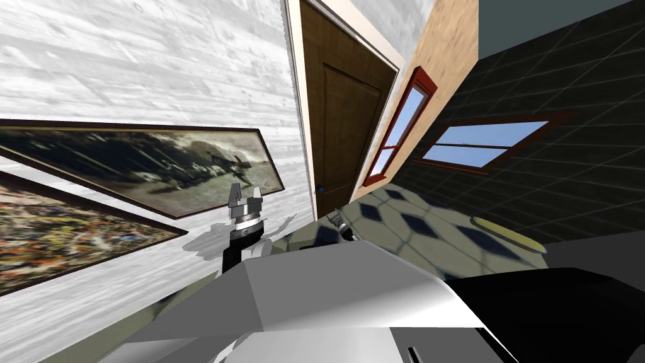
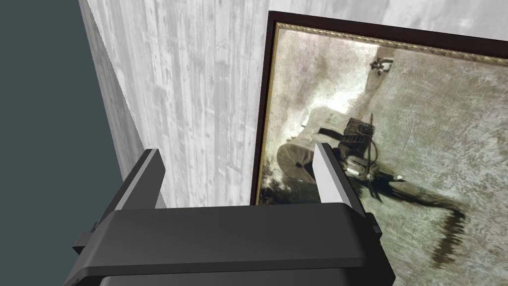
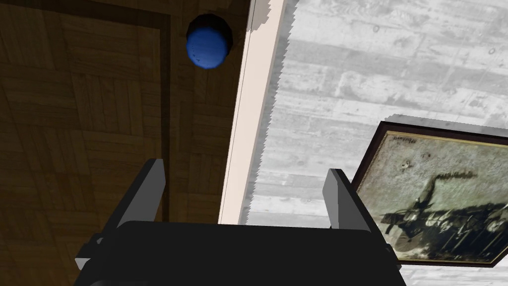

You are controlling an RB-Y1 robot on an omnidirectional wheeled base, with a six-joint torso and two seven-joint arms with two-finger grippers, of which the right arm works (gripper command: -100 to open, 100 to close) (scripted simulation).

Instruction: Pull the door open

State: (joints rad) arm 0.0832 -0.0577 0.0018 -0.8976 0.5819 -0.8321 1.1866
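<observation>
This is a room in a house. A brown wooden panelled door (image 1: 343,120) with a round blue knob (image 3: 207,47) sits in a pale door frame (image 3: 248,124). Beside it, a whitewashed plank wall (image 1: 157,63) carries a dark-framed grey-toned painting (image 1: 157,164) and a many-coloured painting (image 1: 57,233). A red-framed window (image 1: 403,120) shows blue sky above a pale tiled floor with dark diamonds (image 1: 441,242).

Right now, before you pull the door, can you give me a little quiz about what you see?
1. True or false: the right gripper is open and not touching the blue knob.
2. The door is: A white, B brown, C red?
3. Fill in: the left gripper has its fingers ____.
Key: 1 true; 2 B; 3 open.
</observation>
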